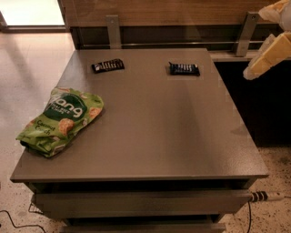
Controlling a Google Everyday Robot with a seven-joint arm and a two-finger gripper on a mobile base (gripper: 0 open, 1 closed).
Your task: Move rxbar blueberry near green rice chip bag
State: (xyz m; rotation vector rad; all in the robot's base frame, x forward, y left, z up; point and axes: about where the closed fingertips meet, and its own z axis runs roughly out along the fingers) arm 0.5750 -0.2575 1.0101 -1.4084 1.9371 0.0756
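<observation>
Nothing of the job is done yet, as I judge it. The rxbar blueberry, a small flat bar in a dark navy wrapper with white block lettering, lies at the far edge of the table, right of centre. The green rice chip bag, large, crinkled and bright green with a dark round logo and pale chips printed on it, lies at the near left edge, well apart from the bar. A similar small bar in a black wrapper sits at the far left, between neither.

My gripper hangs off the table's right side, up by the far corner, holding nothing that I can see; its fingers are wide apart. The whole task is left: reach the navy bar, take it, carry it across and set it beside the bag.

The square grey tabletop is smooth and matt, with a drawer front under it. Behind runs a wooden panel with metal brackets; the floor is pale and speckled, and a cable trails at the lower right.
</observation>
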